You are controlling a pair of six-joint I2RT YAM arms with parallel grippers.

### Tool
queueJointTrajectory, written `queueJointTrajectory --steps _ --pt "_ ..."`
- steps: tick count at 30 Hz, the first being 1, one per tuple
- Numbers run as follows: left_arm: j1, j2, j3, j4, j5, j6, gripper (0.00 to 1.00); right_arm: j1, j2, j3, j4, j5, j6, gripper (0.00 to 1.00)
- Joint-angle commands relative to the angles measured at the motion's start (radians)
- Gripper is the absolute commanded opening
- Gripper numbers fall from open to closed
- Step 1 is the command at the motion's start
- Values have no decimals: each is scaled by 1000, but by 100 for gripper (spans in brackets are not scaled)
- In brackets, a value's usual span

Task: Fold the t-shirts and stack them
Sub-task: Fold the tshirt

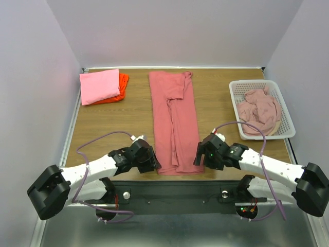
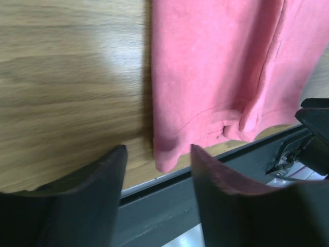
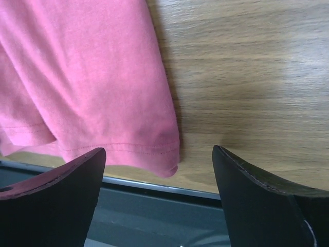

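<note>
A large dusty rose-red t-shirt (image 1: 175, 121) lies folded into a long strip down the middle of the wooden table (image 1: 113, 126), hem at the near edge. My left gripper (image 1: 154, 163) is open and empty just above the hem's near left corner (image 2: 165, 154). My right gripper (image 1: 198, 157) is open and empty just above the hem's near right corner (image 3: 167, 159). A folded bright pink t-shirt (image 1: 98, 86) lies on an orange-red one (image 1: 121, 88) at the far left. Crumpled paler pink t-shirts (image 1: 258, 110) lie in the basket.
A white plastic mesh basket (image 1: 285, 116) stands at the right side of the table. A grey metal rail (image 2: 216, 190) runs along the table's near edge, just under both grippers. White walls close in the table on three sides.
</note>
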Motion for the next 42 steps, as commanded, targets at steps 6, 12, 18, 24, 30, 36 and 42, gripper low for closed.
queueJointTrajectory --steps 6,12,18,24,30,36,42 --pt "-11 62 20 -78 12 61 41 -8 -15 -28 21 -41 43 85" --pt "-13 91 25 -35 35 72 41 -11 8 -31 39 -70 54 79" --pt "-33 101 13 1 54 59 38 -9 -3 -49 44 -81 83 68" --pt "-36 137 6 28 41 61 10 -11 18 -55 73 -63 80 53" --pt "-39 129 12 34 38 69 0 -11 52 -67 114 -98 68 34" --pt "-50 -33 -21 -22 64 49 0 -13 -27 -92 110 -127 30 0" --pt "-50 -126 19 -47 9 38 0 -13 -38 -29 108 -97 2 0"
